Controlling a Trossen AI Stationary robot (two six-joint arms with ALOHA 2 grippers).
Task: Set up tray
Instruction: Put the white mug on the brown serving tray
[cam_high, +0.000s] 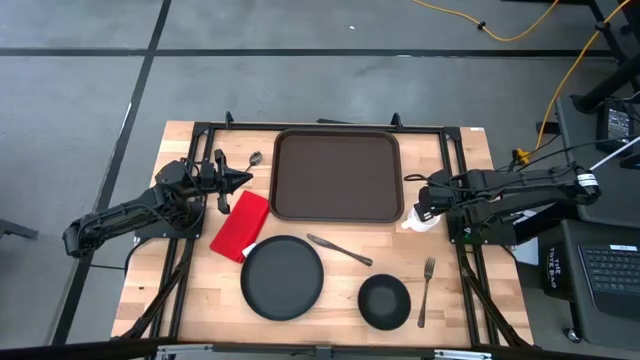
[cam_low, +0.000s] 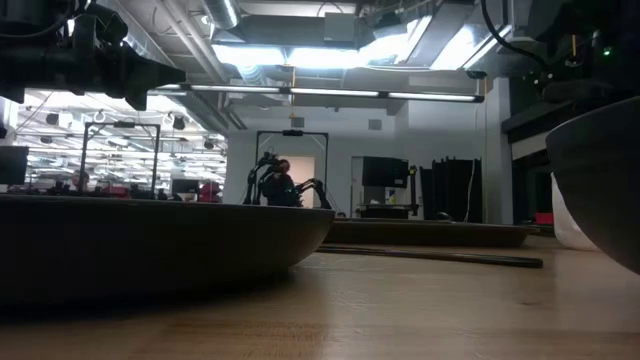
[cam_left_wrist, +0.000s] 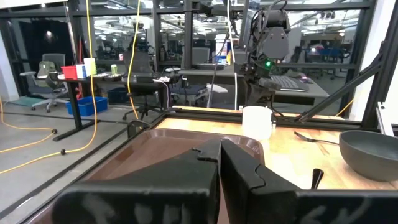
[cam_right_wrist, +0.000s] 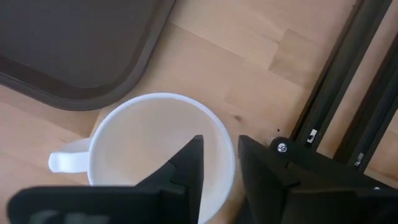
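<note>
1. While I plan the pick, my left gripper (cam_high: 236, 181) waits over the table's left side, just beside the small metal spoon (cam_high: 252, 160) and the red folded napkin (cam_high: 241, 225), its fingers pressed together on nothing.
2. The large dark brown rectangular plastic tray (cam_high: 338, 175) lies flat at the middle of the table's far half, with nothing on it; the round black plate (cam_high: 282, 278), the knife (cam_high: 339, 249), the small black bowl (cam_high: 384, 301) and the fork (cam_high: 426, 290) lie on the wood nearer me.
3. My right gripper (cam_right_wrist: 219, 162) hangs over the white ceramic mug (cam_right_wrist: 155, 149), which stands on the wood just off the tray's right near corner. The fingers straddle the mug's wall, one inside and one outside, with a gap; they do not pinch it.
4. I judge the step to be gripping the mug: I should lower a little, close squarely on the wall, lift straight, and clear the tray's raised rim before crossing.
</note>
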